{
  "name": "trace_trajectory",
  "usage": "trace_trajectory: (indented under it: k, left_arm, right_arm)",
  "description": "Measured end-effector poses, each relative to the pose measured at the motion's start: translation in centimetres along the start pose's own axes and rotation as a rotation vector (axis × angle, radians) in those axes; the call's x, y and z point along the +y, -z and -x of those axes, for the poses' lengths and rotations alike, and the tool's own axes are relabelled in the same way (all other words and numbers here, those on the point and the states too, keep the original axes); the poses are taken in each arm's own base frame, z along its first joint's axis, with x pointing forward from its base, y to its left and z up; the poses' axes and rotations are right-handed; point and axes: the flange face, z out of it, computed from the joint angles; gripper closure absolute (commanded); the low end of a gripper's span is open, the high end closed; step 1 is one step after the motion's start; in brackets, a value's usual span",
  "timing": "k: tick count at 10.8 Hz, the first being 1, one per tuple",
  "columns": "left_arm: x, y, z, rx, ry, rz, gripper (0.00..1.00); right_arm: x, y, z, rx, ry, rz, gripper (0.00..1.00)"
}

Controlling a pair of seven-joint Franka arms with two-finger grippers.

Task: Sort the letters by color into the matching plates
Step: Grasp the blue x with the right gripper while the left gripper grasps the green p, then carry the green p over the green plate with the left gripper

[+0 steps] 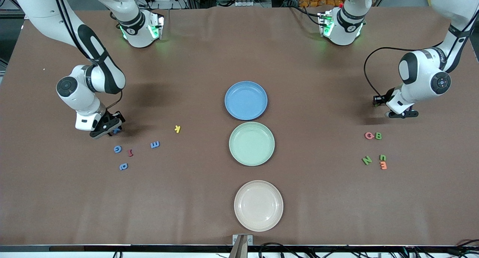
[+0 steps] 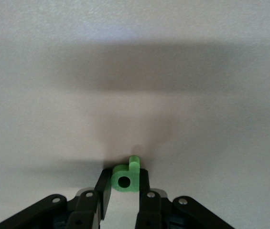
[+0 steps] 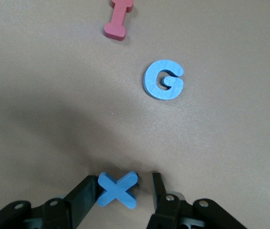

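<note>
These foam letters look featherlight and squishy, so edge pinches work: left gripper (image 2: pixel 124 191) is clamped on a green letter (image 2: pixel 126 177), while the right gripper (image 3: pixel 125 195) has its fingers apart around the blue X (image 3: pixel 117 189), down near the right arm's end of the table.

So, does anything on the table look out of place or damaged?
Nothing stands out. The blue plate, green plate and beige plate lie flat and hold nothing, and the letters lie loose on the table, none visibly damaged.
</note>
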Motion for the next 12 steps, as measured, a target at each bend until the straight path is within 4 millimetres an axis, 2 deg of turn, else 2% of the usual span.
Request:
trace_trajectory:
  k: [2,4,7,11,12]
  left_arm:
    - [1.0,0.6,-0.7,0.020,-0.024,-0.003,1.00]
    - [2.5,2.1,-2.2,0.057,-0.058,-0.008,1.00]
    - [7.3,5.0,-4.7,0.127,-0.123,-0.011,1.00]
    - [12.1,9.0,-7.1,0.216,-0.193,-0.009,1.00]
    - [14.0,10.0,-7.5,0.237,-0.205,-0.003,1.00]
  right_arm:
    - [0.1,0.0,0.0,0.003,-0.001,0.003,0.59]
    - [0.1,0.1,0.0,0.006,-0.001,0.007,0.60]
    - [0.2,0.1,0.0,0.006,-0.001,0.007,0.60]
    - [0.2,0.1,0.0,0.007,-0.005,0.008,0.61]
    - [0.2,0.1,0.0,0.007,-0.005,0.008,0.62]
